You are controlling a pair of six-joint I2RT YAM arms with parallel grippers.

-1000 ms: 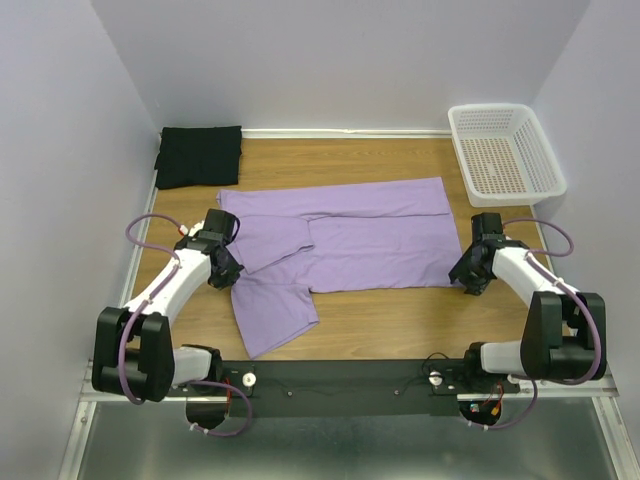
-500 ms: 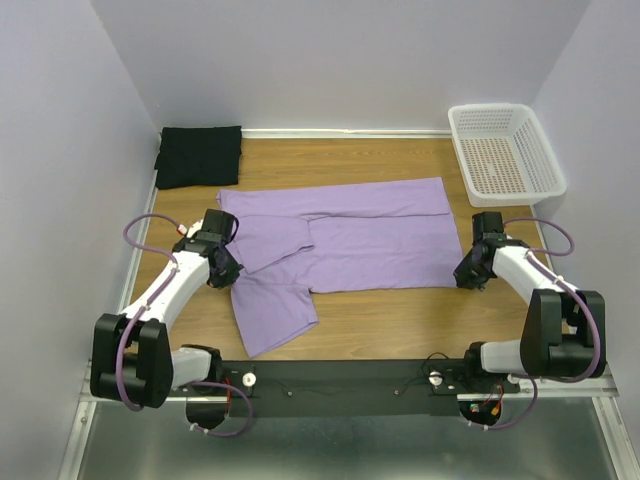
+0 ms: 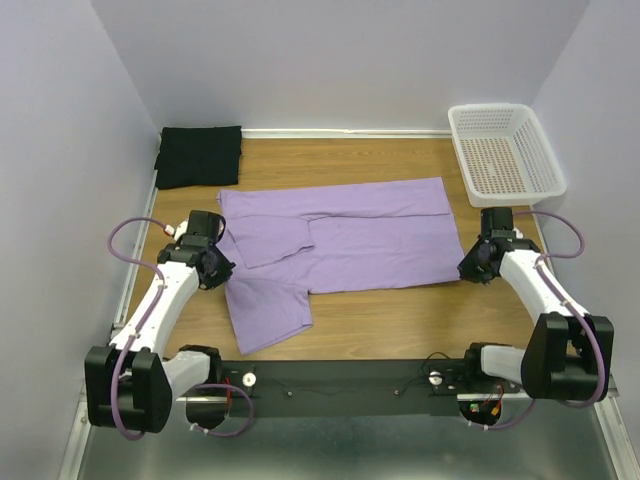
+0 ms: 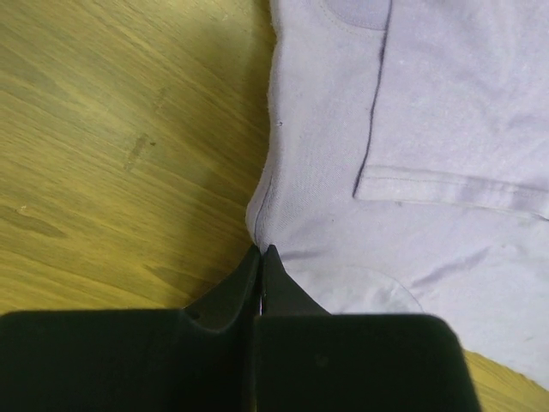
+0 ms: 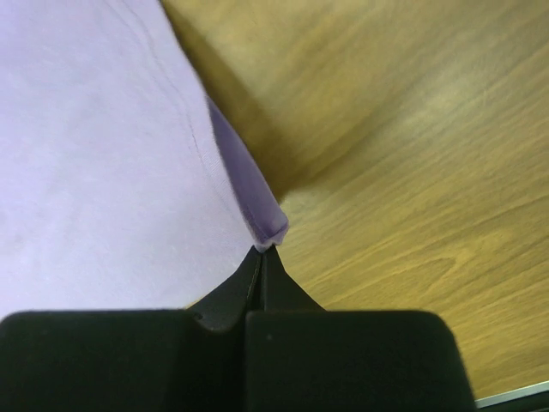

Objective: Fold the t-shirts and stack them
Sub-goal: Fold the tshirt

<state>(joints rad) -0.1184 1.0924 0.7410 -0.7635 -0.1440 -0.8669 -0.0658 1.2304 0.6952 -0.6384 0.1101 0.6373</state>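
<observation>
Purple shirt (image 3: 340,240) is in the middle of the bench (image 3: 400,310), stretched long-ways from the bench's left side to its right. It's half done, I'd say. The far part looks folded in over the body, with a seam line running across it, but one flap, probably a sleeve and some side, sticks out toward the near edge of the bench on the left.

The cloth is mostly flat and smooth, just a few soft creases. It's thin, floppy cotton, so it'll sag wherever it isn't held.

Both arms are on it:
- Left pincer (image 4: 260,253) is clamped shut on the shirt's left edge, with a small pucker of fabric right at the tips.
- Right pincer (image 5: 262,251) is closed on the near right corner, and the hem there is lifted into a little peak off the wood.

So my read is that we're at the grab stage of the next lengthwise fold. The next move would call for both arms to lift together and carry that near edge toward the far side of the bench, keeping the cloth taut between them so it lands straight.

Black shirt (image 3: 199,155) sits folded in the far-left corner of the bench, so the purple one probably ends up stacked on it. White basket (image 3: 490,108) is in the far-right corner.
</observation>
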